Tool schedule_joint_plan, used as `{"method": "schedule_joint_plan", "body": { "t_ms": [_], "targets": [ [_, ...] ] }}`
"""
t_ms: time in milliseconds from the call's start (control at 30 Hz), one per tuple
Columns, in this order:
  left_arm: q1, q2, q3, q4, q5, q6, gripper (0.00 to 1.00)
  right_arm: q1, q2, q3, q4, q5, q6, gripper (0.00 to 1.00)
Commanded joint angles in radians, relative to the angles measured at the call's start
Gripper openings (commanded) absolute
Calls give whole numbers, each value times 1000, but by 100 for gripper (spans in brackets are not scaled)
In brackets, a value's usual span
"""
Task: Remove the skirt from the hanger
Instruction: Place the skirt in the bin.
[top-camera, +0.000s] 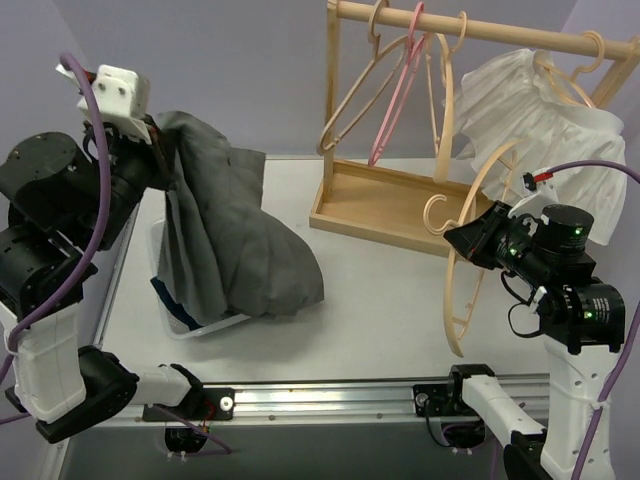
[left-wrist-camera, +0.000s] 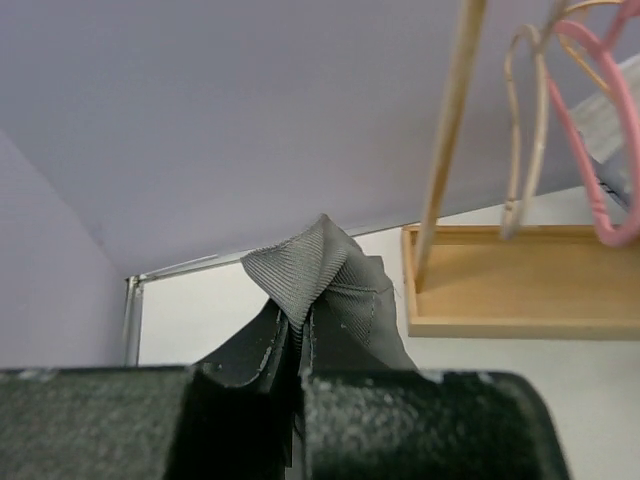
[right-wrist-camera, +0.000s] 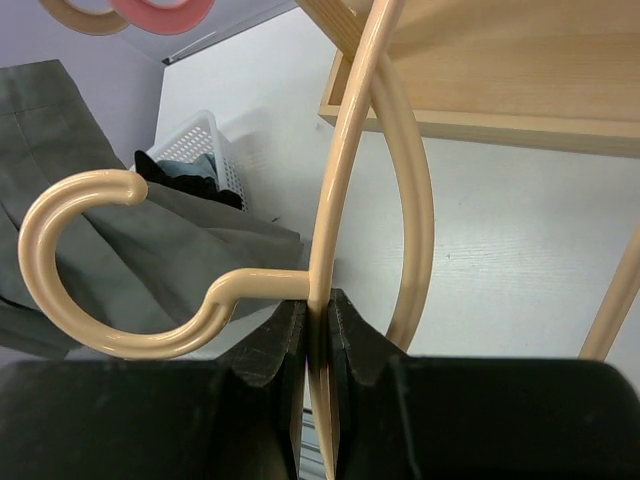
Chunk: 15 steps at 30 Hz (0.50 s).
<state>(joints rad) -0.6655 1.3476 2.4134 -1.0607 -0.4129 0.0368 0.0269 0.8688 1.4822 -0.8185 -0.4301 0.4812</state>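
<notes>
The grey pleated skirt (top-camera: 225, 225) hangs from my left gripper (top-camera: 158, 135) at the upper left and drapes down over a white basket (top-camera: 205, 325). The left wrist view shows the jaws shut on a fold of the skirt's waistband (left-wrist-camera: 300, 265). My right gripper (top-camera: 462, 240) is shut on a bare pale wooden hanger (top-camera: 470, 250) and holds it on its side at the right, clear of the skirt. In the right wrist view the hanger's bar (right-wrist-camera: 345, 180) runs between the closed jaws, its hook (right-wrist-camera: 95, 270) curling left.
A wooden rack (top-camera: 400, 205) stands at the back with several wooden hangers (top-camera: 345, 110), a pink hanger (top-camera: 400, 85) and a white ruffled blouse (top-camera: 545, 125). Dark clothes lie in the basket (right-wrist-camera: 195, 150).
</notes>
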Motion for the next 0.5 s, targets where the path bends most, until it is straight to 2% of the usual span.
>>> {"method": "schedule_joint_plan", "body": {
  "t_ms": [0,133,200,333,467],
  "targets": [
    [116,103,96,-61,38,26,2,-1,-4,10,59,-27,-18,0],
    [364,139,173,-50,213,-9,2,1,10,12,58,-27,-38,0],
    [429,166,238,-64,267,-14,2,1,18,7,61,-27,-38,0],
    [472,157,276,-16,223,14,2,1,29,0,67,-44,-42,0],
    [481,88,250,92,63,90,2,1,38,-17,67,-65,-39,0]
  ]
}}
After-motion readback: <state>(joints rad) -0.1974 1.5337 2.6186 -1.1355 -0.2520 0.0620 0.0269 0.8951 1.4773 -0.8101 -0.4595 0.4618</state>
